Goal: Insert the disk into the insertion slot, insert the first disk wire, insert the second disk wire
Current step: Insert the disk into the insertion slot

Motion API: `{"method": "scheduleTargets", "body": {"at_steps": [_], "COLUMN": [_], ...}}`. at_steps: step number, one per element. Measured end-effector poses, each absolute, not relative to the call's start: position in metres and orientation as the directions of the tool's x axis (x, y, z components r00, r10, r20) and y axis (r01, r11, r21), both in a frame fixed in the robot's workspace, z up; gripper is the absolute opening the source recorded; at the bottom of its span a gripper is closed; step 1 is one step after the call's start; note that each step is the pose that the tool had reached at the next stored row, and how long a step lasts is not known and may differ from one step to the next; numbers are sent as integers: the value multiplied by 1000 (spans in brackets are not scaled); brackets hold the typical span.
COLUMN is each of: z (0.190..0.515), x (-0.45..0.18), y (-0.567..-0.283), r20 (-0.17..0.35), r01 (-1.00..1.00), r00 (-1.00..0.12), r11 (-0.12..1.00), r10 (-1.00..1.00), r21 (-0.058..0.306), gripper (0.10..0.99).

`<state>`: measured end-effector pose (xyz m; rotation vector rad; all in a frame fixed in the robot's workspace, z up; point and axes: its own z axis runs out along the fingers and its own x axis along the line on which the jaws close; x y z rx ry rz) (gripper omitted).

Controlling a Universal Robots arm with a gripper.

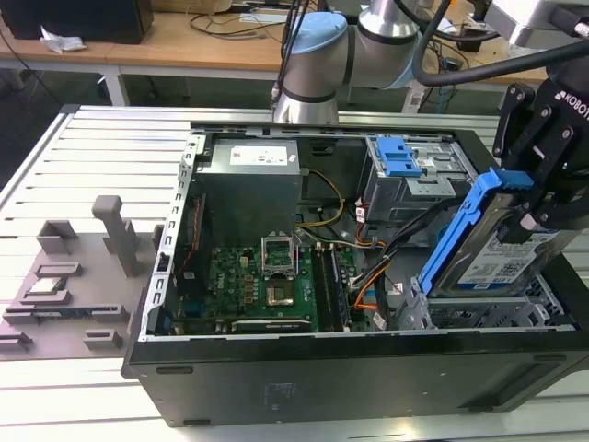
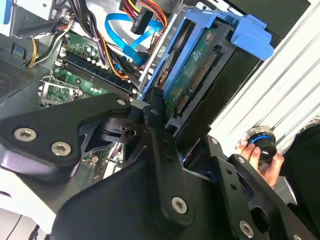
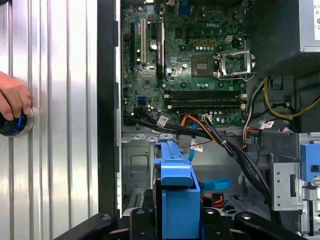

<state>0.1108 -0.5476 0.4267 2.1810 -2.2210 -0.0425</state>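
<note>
The disk (image 1: 488, 253) hangs tilted over the corner of the computer case (image 1: 276, 359) that lies nearest the camera on the exterior view's right. Its low edge is at the mouth of the insertion slot (image 1: 474, 315) and its high end is raised toward the case's outer wall. Whether the low edge touches the slot I cannot tell. It is a flat grey metal slab with a white label, and in the second wrist view its green circuit face and connector pins show. A bright blue plastic frame (image 3: 175, 182) with smooth moulded edges is clipped round it.

The slot is a boxy grey sheet-metal cage with perforated sides, about as wide as the disk, so there is little room on either side. Toward the case's middle a bundle of black cables (image 1: 405, 239) runs just beside the frame, with orange and blue flat leads under it.

The gripper (image 1: 526, 198), black and angular, has its jaws clenched on the disk's raised end.

Further in sit the green motherboard (image 1: 267, 276) and a taller grey bay (image 1: 409, 180) with a blue latch. The case rests on a ribbed aluminium surface (image 1: 110, 138), where a hand (image 3: 12, 95) rests on a blue-ringed round knob (image 3: 11, 124) well apart from the case
</note>
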Motion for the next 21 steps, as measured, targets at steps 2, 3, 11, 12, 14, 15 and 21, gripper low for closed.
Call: {"method": "scheduleTargets", "body": {"at_steps": [2,3,11,12,14,15,21], "z": [426,425,417,416,414,412,403], "x": [111,111,111,111,111,111,111], "y": [-548,-548,-548,-548,-548,-548,-548], "r20": [1,1,1,1,1,1,1], "r01": [-999,-999,-999,-999,-999,-999,-999], "r00": [-18,-18,-18,-18,-18,-18,-18], "r11": [18,18,18,18,18,18,18], "r10": [-1000,-1000,-1000,-1000,-1000,-1000,-1000], "r21": [39,39,39,39,39,39,39], "gripper": [361,361,361,361,361,361,361]}}
